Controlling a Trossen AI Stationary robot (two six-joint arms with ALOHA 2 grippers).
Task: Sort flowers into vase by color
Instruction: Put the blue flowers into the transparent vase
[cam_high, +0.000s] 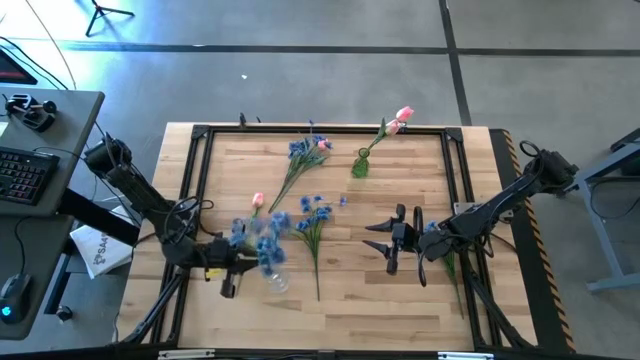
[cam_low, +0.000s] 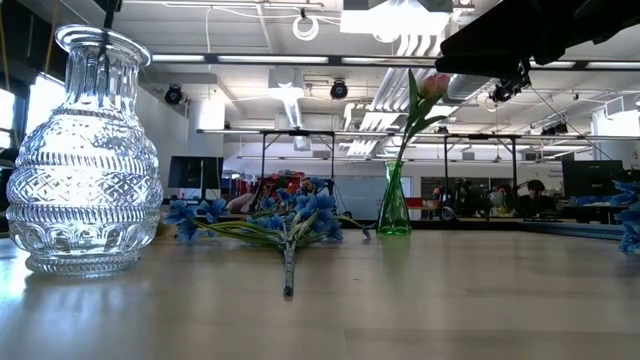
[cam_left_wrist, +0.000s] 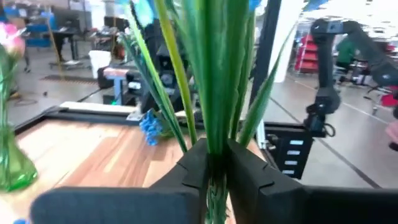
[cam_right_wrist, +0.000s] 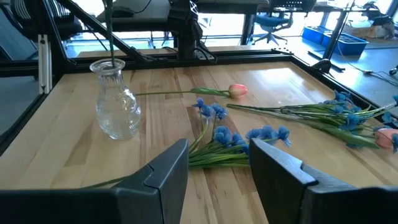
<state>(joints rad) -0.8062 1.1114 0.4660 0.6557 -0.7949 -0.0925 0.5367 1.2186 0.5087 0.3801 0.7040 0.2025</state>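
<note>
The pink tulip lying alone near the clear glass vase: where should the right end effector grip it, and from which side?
Grip the pink tulip at mid-stem, descending from above. The thin stem lies flat on the table, apart from the blue flowers, and the open right end effector is near.

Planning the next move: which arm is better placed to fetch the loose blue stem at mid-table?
Probably the right. Its open tool already faces the loose blue stem lying on the table, with nothing held. The left tool is shut on a blue flower stem over the clear vase.
</note>
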